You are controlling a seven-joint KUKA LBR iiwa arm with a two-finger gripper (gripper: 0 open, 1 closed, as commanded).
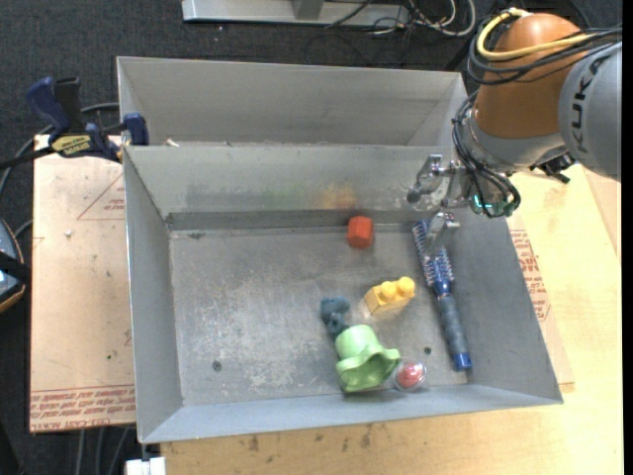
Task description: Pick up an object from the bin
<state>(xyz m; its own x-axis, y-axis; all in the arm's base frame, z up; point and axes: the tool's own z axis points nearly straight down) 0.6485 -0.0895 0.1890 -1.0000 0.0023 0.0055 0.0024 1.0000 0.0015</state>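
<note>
My gripper (433, 206) hangs at the bin's right side near the back wall, open, with nothing between its fingers. Just below it lies a blue brush (446, 310), bristle end toward the gripper and handle pointing to the front right corner. A small orange-red block (359, 231) sits to the gripper's left at the foot of the back wall. A yellow toy (390, 295) lies left of the brush's middle.
Near the front wall lie a green cup-shaped toy (364, 357), a small grey-blue piece (334, 313) above it and a red-and-clear ball (410, 375) at its right. The arm with its orange cover and cables comes in from the upper right.
</note>
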